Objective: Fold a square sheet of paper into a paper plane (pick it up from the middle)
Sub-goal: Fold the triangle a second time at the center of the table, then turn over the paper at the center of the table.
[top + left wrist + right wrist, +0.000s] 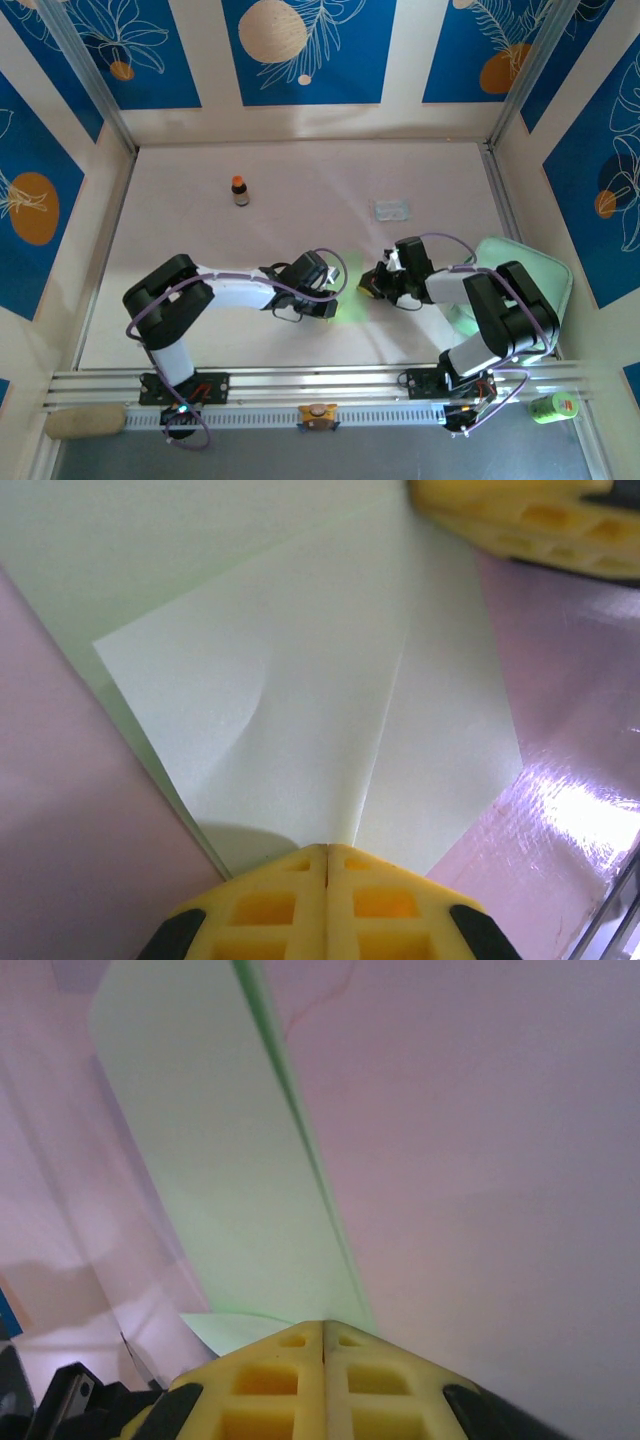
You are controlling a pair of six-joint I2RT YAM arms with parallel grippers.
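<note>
Green paper (300,700) edge between closed fingers (270,905)

matt creased paper (300,710), glossy table (560,810)

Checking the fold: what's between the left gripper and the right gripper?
The creased pale green sheet of paper spans from the left gripper to the right gripper, both shut on it; the left wrist view shows this.

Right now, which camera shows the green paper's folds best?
Left wrist: the paper lies open to it, creases and folded flaps plain. Right wrist sees it steeply, nearly edge-on; top external gives a small pale green patch.
</note>
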